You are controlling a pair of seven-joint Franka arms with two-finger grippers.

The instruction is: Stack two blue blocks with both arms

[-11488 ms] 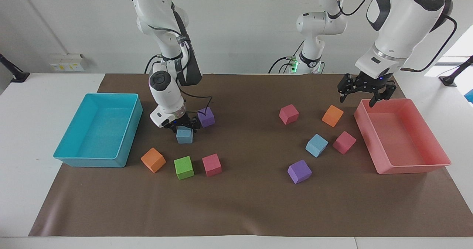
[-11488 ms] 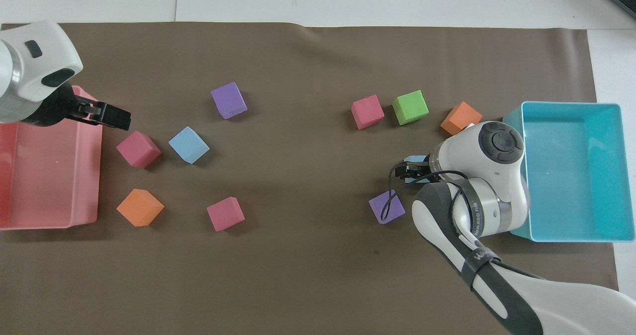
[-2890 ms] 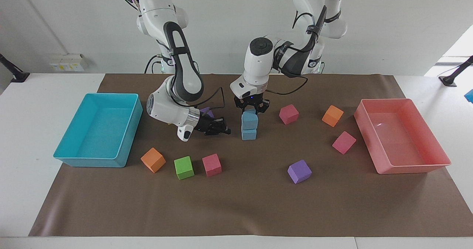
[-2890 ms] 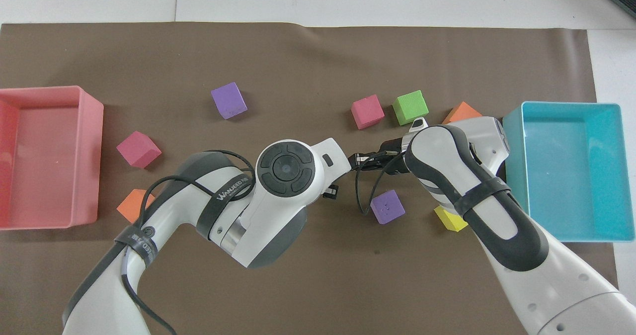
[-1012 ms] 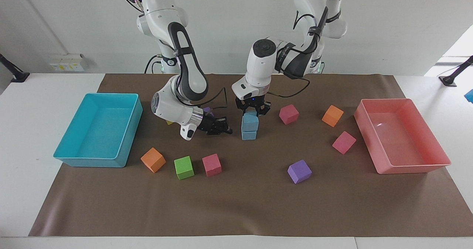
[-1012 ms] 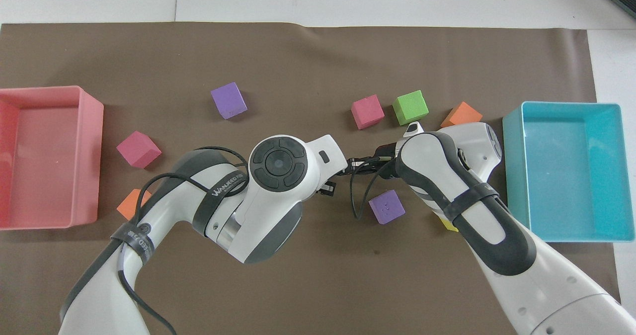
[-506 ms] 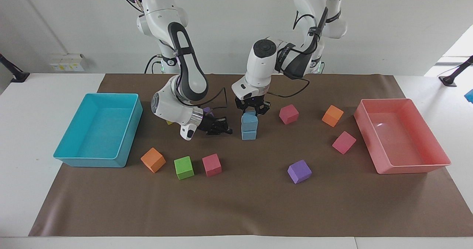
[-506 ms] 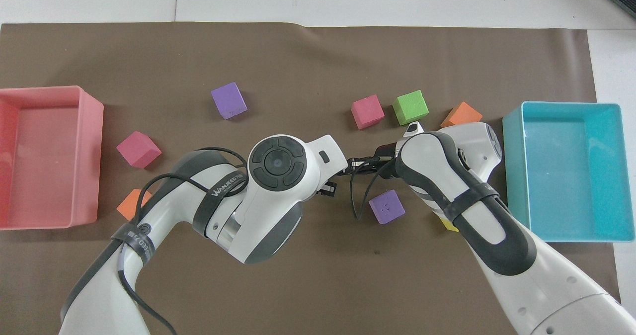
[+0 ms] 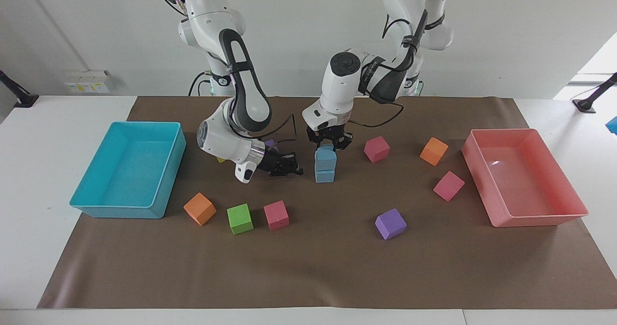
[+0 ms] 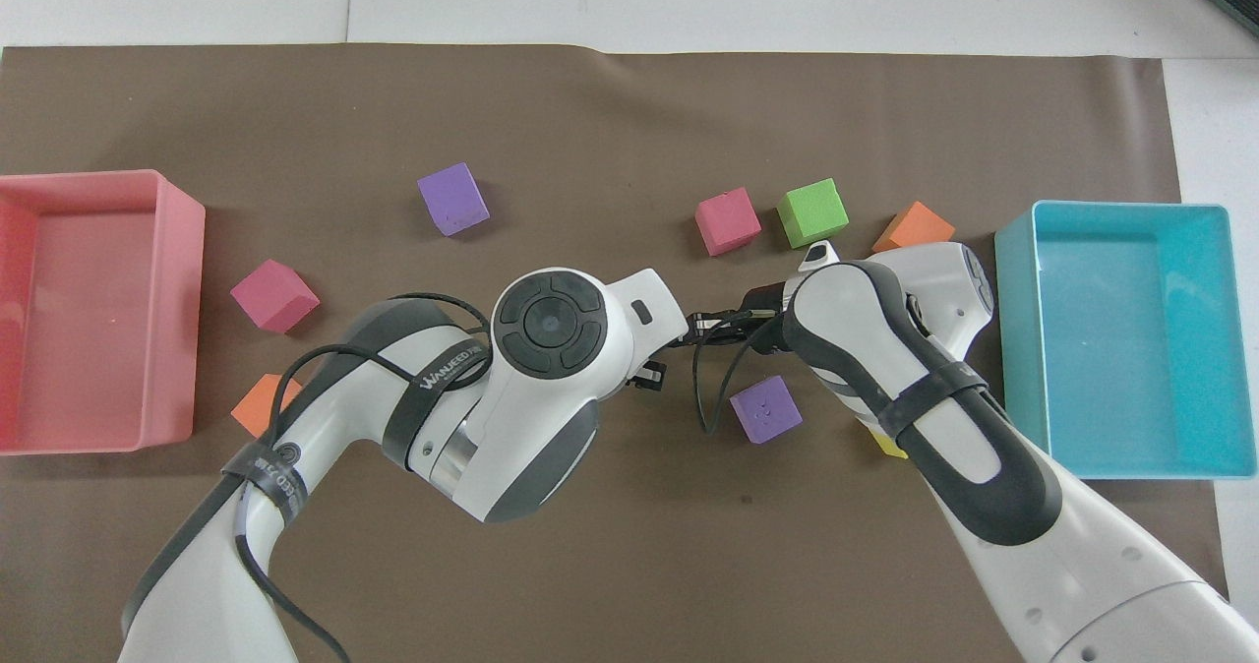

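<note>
Facing view: two blue blocks [image 9: 325, 166] stacked mid-mat, one on the other
left gripper [image 9: 328, 145]: fingertips down at upper block's top, closed on it as far as I can tell
right gripper [image 9: 292, 169]: just beside the stack toward the right arm's end, closed, holding nothing
stack in overhead view: hidden under left arm
</note>
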